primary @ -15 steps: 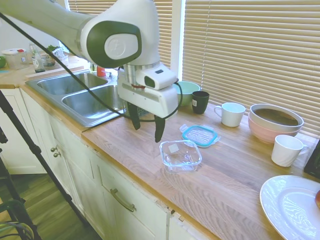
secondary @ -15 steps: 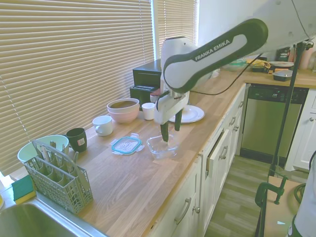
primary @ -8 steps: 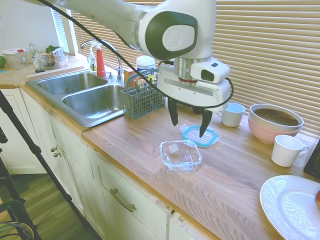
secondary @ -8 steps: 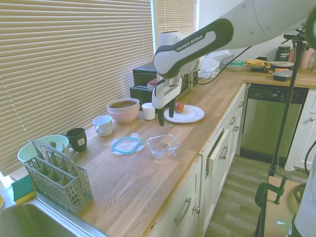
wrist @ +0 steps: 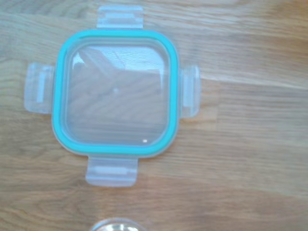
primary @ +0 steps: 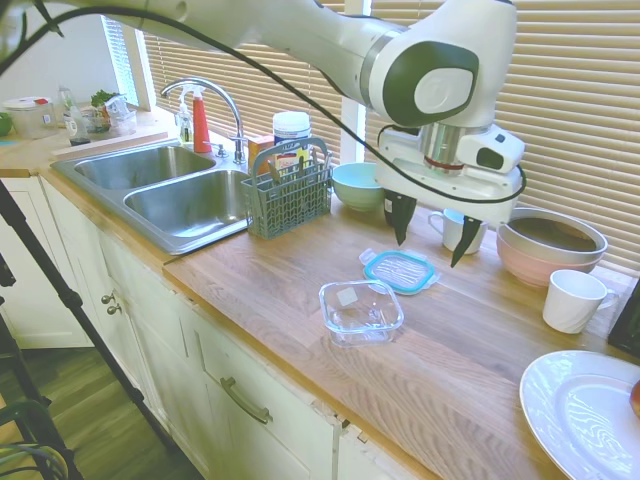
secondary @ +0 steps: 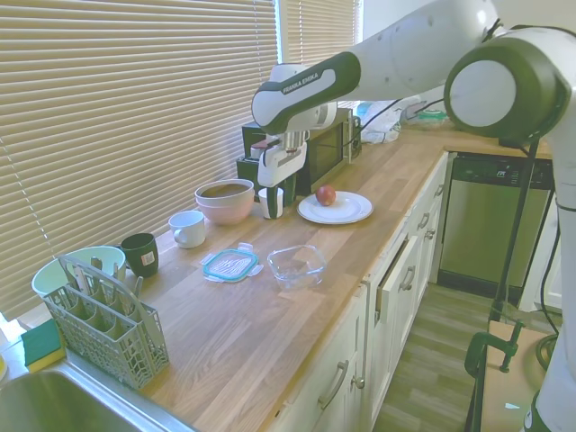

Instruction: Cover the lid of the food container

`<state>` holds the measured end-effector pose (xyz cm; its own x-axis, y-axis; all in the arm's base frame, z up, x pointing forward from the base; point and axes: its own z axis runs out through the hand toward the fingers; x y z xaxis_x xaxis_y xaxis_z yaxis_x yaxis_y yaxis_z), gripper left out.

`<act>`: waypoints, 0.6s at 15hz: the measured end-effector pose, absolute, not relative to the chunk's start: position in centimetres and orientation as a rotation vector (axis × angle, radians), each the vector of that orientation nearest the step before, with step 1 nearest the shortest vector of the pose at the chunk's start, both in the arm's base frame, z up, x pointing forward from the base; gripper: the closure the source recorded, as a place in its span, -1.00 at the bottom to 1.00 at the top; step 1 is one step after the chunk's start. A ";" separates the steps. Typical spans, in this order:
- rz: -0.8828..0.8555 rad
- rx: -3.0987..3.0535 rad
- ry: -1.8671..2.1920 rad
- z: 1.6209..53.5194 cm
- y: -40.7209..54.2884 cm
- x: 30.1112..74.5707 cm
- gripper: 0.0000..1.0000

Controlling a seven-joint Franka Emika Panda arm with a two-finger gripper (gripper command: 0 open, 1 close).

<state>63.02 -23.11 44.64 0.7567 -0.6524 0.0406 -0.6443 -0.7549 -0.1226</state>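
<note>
The lid [primary: 400, 270], clear with a teal rim and four snap flaps, lies flat on the wooden counter. It fills the wrist view [wrist: 115, 94]. The food container [primary: 360, 308], a small clear glass dish with a white sticker, stands empty just in front of the lid, nearer the counter edge. In the second exterior view the lid [secondary: 231, 263] lies left of the container [secondary: 297, 264]. My gripper [primary: 428, 228] hangs open above and slightly behind the lid, well clear of it, with nothing between its fingers. In the other exterior view the gripper [secondary: 274, 200] hovers near the bowls.
A white mug [primary: 465, 228] and a pink bowl [primary: 550, 245] stand behind the lid. A white cup [primary: 575, 300] and a plate [primary: 580, 410] are to the right. A green bowl [primary: 355, 185], cutlery rack [primary: 288, 195] and sink [primary: 170, 190] are on the left.
The gripper has swung from above the container across to above and slightly behind the lid, staying open. Lid and container have not moved.
</note>
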 end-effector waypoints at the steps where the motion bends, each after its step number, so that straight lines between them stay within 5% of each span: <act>1: -0.118 -2.848 1.045 43.9 -22.8 64.0 -1.00; 9: -0.060 -2.837 1.032 38.3 -22.3 68.3 -1.00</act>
